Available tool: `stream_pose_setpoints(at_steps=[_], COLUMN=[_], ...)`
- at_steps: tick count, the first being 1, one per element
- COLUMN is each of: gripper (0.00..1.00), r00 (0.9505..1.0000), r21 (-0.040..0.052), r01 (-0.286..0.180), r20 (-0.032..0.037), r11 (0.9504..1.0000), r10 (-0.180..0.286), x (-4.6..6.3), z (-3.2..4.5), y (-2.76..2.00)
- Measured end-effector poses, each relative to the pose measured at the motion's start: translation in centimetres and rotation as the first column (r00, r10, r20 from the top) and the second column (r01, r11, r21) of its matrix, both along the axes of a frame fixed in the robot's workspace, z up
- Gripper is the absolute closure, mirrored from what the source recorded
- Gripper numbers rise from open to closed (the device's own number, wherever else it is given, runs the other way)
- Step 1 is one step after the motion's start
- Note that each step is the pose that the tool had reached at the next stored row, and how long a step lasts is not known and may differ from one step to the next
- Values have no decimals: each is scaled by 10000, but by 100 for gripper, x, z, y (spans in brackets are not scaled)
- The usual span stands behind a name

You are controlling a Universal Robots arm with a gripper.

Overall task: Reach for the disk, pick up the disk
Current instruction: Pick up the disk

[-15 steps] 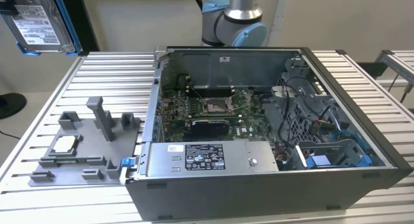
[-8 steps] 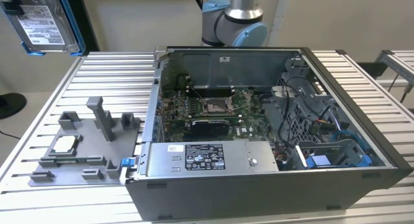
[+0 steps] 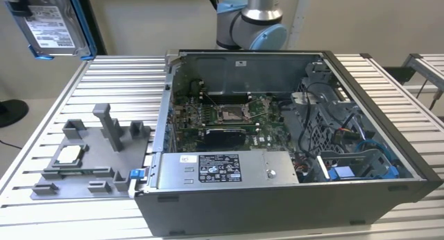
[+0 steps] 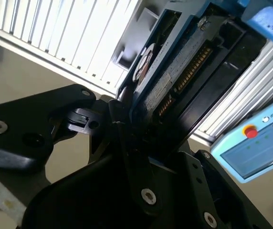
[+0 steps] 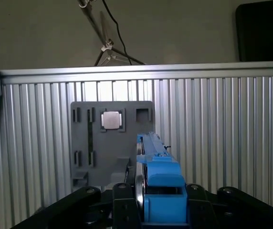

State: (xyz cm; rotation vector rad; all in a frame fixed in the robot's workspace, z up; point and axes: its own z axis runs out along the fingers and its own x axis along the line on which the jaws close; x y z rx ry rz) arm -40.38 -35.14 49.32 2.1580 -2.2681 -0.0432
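Observation:
The disk (image 3: 52, 24), a silver drive with a white label in a blue bracket, hangs in the air well above the table's far corner, at the exterior view's upper left. In the first wrist view the disk (image 5: 156, 176) is seen edge-on between the black fingers (image 5: 123, 205), with my gripper (image 5: 159, 210) shut on it. In the second wrist view the same disk (image 4: 174, 81) runs slantwise out of my gripper (image 4: 141, 143), its circuit side showing.
An open computer case (image 3: 388, 162) stands on the slatted metal table (image 3: 104, 74), with a silver box (image 3: 222, 170) in its front. A grey fixture plate (image 3: 90, 162) beside it carries a small square chip (image 3: 69, 154). The arm's base (image 3: 250, 22) stands behind the case. A light-blue pendant (image 4: 256, 148) lies off the table.

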Motion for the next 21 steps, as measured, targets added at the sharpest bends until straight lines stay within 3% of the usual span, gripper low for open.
stream_pose_setpoints(at_steps=[14,21], gripper=[100,100], r00=[10000,10000], r21=[0,0], r01=[0,0], r20=[0,0], r11=[10000,10000], r10=[0,0], x=[89,190], z=[0,0], y=[0,0])
